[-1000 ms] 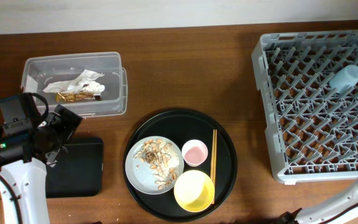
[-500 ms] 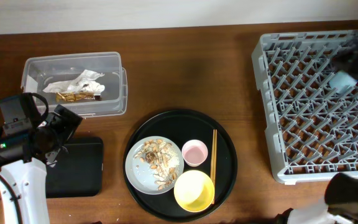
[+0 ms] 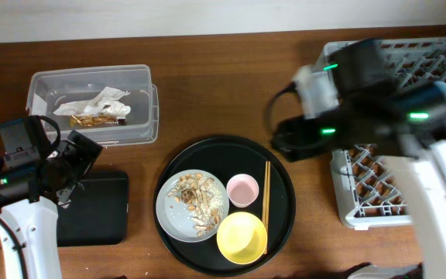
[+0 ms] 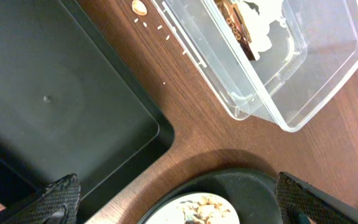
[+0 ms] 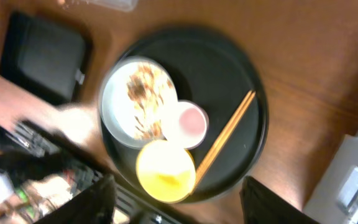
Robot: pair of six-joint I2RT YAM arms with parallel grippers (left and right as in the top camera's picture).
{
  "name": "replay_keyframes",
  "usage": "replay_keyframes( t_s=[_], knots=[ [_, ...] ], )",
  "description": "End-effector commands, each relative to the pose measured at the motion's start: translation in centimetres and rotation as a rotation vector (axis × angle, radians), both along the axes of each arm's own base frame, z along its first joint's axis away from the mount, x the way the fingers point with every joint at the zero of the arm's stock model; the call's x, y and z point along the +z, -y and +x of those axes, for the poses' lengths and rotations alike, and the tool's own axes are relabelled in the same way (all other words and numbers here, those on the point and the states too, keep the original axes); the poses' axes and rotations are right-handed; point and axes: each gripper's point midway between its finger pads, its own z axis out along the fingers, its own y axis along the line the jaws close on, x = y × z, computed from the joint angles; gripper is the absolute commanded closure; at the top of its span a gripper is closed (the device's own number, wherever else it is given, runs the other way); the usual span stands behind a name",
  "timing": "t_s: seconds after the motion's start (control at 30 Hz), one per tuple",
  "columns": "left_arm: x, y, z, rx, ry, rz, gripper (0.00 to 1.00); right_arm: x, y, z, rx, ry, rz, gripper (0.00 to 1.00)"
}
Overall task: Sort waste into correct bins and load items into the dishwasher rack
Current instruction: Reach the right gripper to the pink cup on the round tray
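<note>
Bare bench (image 3: 231, 85) is lying open between the clear tub (image 3: 153, 116) and the round black tray (image 3: 231, 155). My right arm (image 3: 347, 128) is hanging across the rack (image 3: 345, 203)'s left wall, blocking entry there. The plate (image 3: 192, 205), pink cup (image 3: 242, 190), chopsticks (image 3: 266, 201) and yellow bowl (image 3: 241, 237) are crowding the tray's lower half.

Table: a brown wooden top (image 3: 231, 93) with fine grain running left to right. It fills nearly the whole overhead view and is the ground in both wrist views.
Finish: smooth with a slight gloss, and a warm reddish-brown tone.
Far edge: straight, running along the top of the overhead view.
Beyond the far edge: a pale off-white strip (image 3: 169, 15); whether it is wall or floor cannot be told.
Light: soft and even from above. There is a faint paler sheen on the wood near the top middle, and shadows are short and soft-edged.
Past the table: a blurred patch of dark and mixed colours (image 5: 23, 180) at lower left in the right wrist view, too smeared to identify.
</note>
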Motion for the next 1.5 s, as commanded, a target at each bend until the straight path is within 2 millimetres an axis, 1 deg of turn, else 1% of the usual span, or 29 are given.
replay_keyframes(
  t_s=[0.0,0.13,0.27,0.43,0.57,0.6,0.67,0.83,0.97,1.1,1.13,1.27,1.3,1.4,1.43,1.47],
  knots=[
    [-0.1,0.0,-0.1,0.013,-0.001,-0.013,0.01,-6.8,-3.2,-0.9,0.01,-0.113,-0.123,0.42],
    [-0.1,0.0,-0.1,0.013,-0.001,-0.013,0.01,-12.4,-6.6,-1.3,0.026,-0.146,-0.176,0.5],
    [-0.1,0.0,-0.1,0.013,-0.001,-0.013,0.01,-16.0,-8.4,-1.7,0.023,-0.186,-0.23,0.51],
    [-0.1,0.0,-0.1,0.013,-0.001,-0.013,0.01,-19.7,-9.4,-2.7,-0.03,-0.266,-0.325,0.53],
    [-0.1,0.0,-0.1,0.013,-0.001,-0.013,0.01,-22.6,-9.1,-2.6,-0.071,-0.27,-0.437,0.53],
    [-0.1,0.0,-0.1,0.013,-0.001,-0.013,0.01,-23.7,-9.4,-2.5,-0.067,-0.279,-0.453,0.53],
    [-0.1,0.0,-0.1,0.013,-0.001,-0.013,0.01,-24.3,-9.6,-2.4,-0.065,-0.282,-0.458,0.54],
    [-0.1,0.0,0.0,0.013,-0.001,-0.013,0.01,-24.4,-10.0,-2.0,-0.066,-0.268,-0.44,0.68],
    [-0.1,0.0,-0.1,0.013,-0.001,-0.013,0.01,-24.5,-10.1,-2.0,-0.065,-0.267,-0.44,0.68],
    [-0.1,0.0,-0.1,0.013,-0.001,-0.013,0.01,-25.5,-9.6,-2.4,-0.068,-0.275,-0.454,0.7],
    [-0.1,0.0,-0.1,0.013,-0.001,-0.013,0.01,-25.5,-9.5,-2.4,-0.069,-0.276,-0.454,0.72],
    [-0.1,0.0,-0.1,0.013,-0.001,-0.013,0.01,-25.3,-9.8,-2.2,-0.069,-0.27,-0.446,0.86],
    [-0.1,0.0,-0.1,0.013,-0.001,-0.013,0.01,-25.1,-9.8,-2.1,-0.069,-0.269,-0.445,0.87],
    [-0.1,0.0,-0.1,0.013,-0.001,-0.013,0.01,-23.5,-10.3,-1.6,-0.063,-0.254,-0.431,0.91],
    [-0.1,0.0,-0.1,0.013,-0.001,-0.013,0.01,-22.8,-10.5,-1.4,-0.049,-0.244,-0.425,0.92],
    [-0.1,0.0,-0.1,0.013,-0.001,-0.013,0.01,-21.0,-10.9,-0.8,-0.017,-0.222,-0.414,0.95]
  ],
)
